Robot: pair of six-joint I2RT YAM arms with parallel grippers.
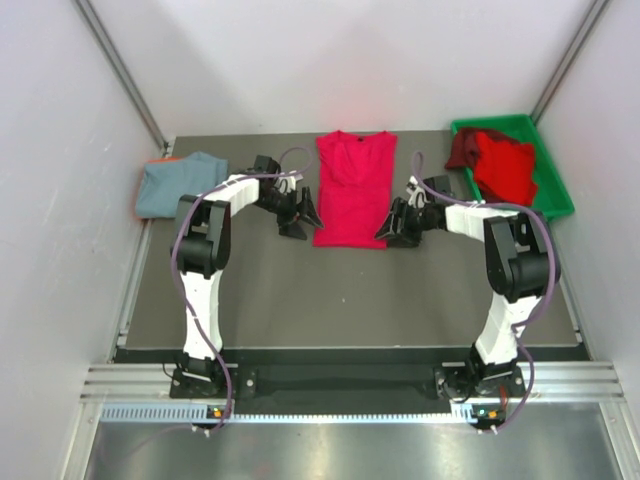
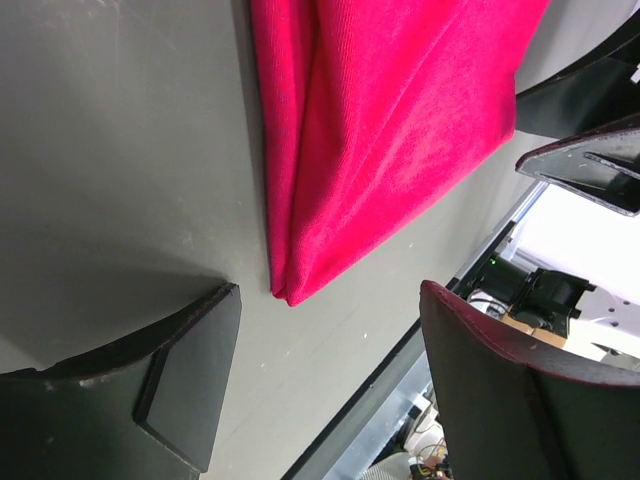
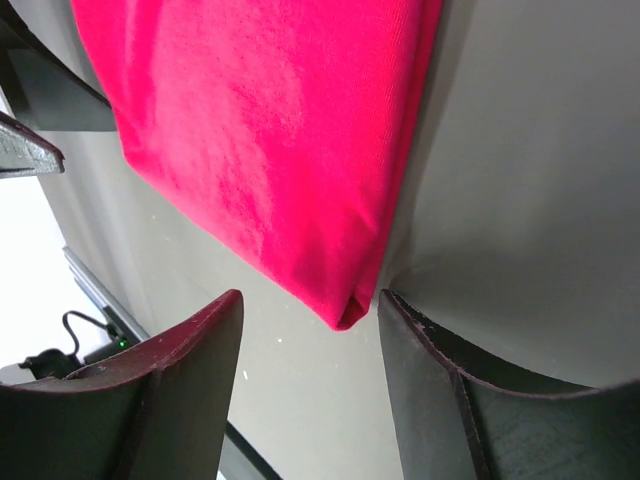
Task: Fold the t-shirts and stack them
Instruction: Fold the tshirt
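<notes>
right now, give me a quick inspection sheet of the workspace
surface: dark grey table, flat, no spills seen
job's things: bright red t-shirt laid flat at centre, sides folded in; grey-blue t-shirt folded at far left; dark red t-shirt and red t-shirt bunched in the green bin
clutter: small orange patch behind the grey-blue t-shirt, too small to identify
grippers: left gripper and right gripper, jaws open, each astride a near corner of the bright red t-shirt, not gripping
cables: purple cables loop along both arms, off the cloth
surroundings: white walls; metal rail at the near edge
</notes>
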